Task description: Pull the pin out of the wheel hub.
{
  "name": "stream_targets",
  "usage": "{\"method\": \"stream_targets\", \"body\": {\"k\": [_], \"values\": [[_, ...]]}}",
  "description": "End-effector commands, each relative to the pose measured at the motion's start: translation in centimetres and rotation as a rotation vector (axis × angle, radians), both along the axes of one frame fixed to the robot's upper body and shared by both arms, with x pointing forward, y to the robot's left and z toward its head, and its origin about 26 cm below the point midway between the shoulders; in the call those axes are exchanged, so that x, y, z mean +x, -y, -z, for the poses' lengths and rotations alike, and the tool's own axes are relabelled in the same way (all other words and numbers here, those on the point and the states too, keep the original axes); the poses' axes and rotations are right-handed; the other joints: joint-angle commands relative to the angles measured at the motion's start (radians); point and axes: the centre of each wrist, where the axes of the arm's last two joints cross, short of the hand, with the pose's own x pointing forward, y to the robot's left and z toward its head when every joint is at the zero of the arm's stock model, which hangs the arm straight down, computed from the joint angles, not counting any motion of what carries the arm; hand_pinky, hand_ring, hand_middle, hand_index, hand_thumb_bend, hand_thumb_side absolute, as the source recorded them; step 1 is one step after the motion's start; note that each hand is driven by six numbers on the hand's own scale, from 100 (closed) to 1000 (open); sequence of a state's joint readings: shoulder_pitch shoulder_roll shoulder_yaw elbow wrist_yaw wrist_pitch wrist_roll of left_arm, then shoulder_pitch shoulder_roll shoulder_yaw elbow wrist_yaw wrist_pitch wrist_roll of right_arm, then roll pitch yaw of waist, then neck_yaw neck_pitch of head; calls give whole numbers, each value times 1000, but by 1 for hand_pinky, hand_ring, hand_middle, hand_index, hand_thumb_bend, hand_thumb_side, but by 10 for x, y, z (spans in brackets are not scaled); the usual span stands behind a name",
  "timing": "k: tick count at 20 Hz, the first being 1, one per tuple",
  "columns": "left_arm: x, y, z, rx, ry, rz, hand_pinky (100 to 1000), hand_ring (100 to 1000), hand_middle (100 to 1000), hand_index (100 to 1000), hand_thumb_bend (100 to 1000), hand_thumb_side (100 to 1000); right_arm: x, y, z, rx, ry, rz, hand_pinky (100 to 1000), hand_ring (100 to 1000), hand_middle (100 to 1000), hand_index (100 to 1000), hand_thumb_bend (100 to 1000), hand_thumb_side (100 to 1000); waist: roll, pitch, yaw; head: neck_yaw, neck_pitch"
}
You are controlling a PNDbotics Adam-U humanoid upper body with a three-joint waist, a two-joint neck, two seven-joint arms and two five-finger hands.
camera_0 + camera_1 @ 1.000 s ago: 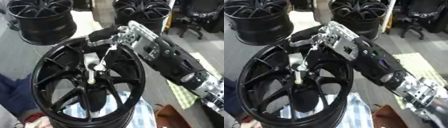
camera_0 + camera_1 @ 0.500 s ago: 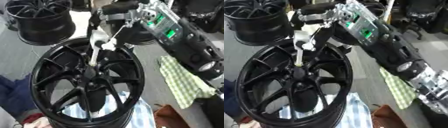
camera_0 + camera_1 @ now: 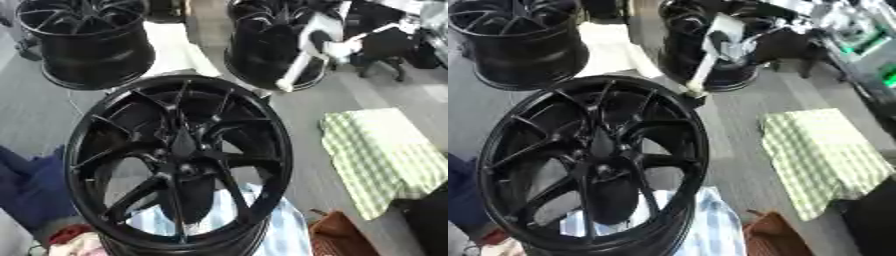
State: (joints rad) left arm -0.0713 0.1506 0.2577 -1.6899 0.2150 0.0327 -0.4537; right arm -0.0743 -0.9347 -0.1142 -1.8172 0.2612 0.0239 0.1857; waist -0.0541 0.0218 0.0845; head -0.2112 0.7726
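My right hand (image 3: 337, 42) grasping white pin (image 3: 297, 67), now lifted clear of wheel hub (image 3: 182, 150); extraction done.

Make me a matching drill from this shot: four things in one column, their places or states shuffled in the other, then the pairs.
Things:
1. pin
2. near wheel
3. checked cloth
4. right hand

Places or states:
A. spread flat on the floor to the right
B. lifted clear of the hub, up near the far wheels
C. at the top of the view, curled round the pin's upper end
D. in the foreground, black, its hub with nothing in it

Pairs: 1-B, 2-D, 3-A, 4-C
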Motion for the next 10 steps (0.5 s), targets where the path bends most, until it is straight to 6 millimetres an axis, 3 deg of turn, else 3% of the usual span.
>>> {"method": "stream_targets", "body": {"k": [1, 3, 4, 5, 7, 10], "values": [[0, -7, -11, 32, 30, -21, 686, 1000, 650, 808, 100, 857, -25, 58, 36, 60, 92, 384, 797, 732, 590, 867, 154, 575, -1, -1, -6, 15, -3], [-1, -8, -10, 37, 29, -27, 686, 1000, 650, 808, 100, 856, -55, 90, 92, 147, 52, 633, 828, 787, 782, 945, 296, 640, 0, 2, -12, 21, -3], [-1, -8, -10, 38, 30, -29, 686, 1000, 649, 808, 100, 856, -71, 100, 118, 196, 45, 745, 836, 809, 847, 953, 357, 669, 1, 3, -13, 23, -3], [-1, -9, -10, 38, 30, -32, 686, 1000, 649, 808, 100, 856, -86, 107, 141, 240, 52, 845, 836, 811, 857, 953, 367, 673, 2, 4, -14, 24, -3], [-2, -10, -9, 39, 28, -37, 686, 1000, 649, 808, 100, 856, -109, 108, 181, 327, 87, 1012, 827, 822, 895, 955, 408, 695, 5, 3, -18, 25, -3], [-3, -10, -6, 39, 23, -37, 687, 1000, 649, 808, 100, 856, -119, 86, 222, 494, 190, 1148, 795, 787, 877, 937, 391, 680, 10, 0, -25, 17, -3]]}}
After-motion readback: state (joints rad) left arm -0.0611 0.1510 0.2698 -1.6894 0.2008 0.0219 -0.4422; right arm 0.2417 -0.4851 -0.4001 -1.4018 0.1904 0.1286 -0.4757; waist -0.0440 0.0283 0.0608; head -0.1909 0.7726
